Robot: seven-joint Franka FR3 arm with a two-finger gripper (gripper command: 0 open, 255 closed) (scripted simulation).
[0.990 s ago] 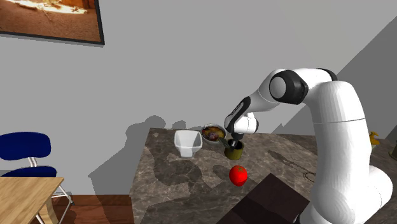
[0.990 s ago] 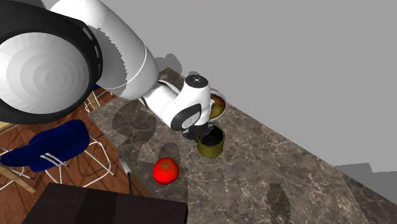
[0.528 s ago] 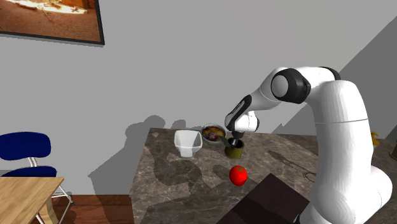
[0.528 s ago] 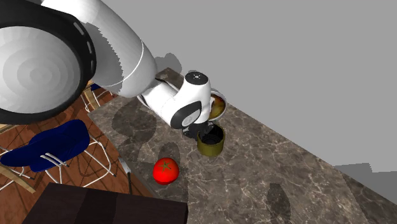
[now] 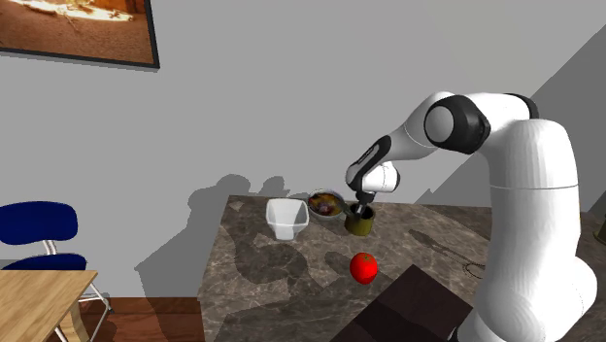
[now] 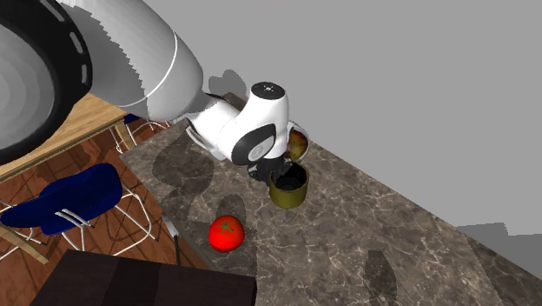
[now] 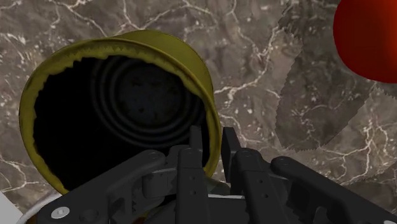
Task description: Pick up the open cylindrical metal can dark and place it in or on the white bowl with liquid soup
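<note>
Gripper (image 7: 213, 145) clamped on the can (image 7: 121, 108) wall, one finger inside. In the shoulder view, can is near the bowl (image 5: 326, 204), at its 4 o'clock. Best raised level, clearing the bowl's rim.

Can (image 5: 359, 224) just beside bowl (image 5: 325, 204), tomato (image 5: 364, 267) near them on table (image 5: 272, 282)

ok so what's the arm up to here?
The white arm's black hand is shut on the wall of the olive-green open can, with one finger inside and one outside. The can is right beside the soup bowl, not yet in it. A red tomato lies nearby on the marbled table.
</note>
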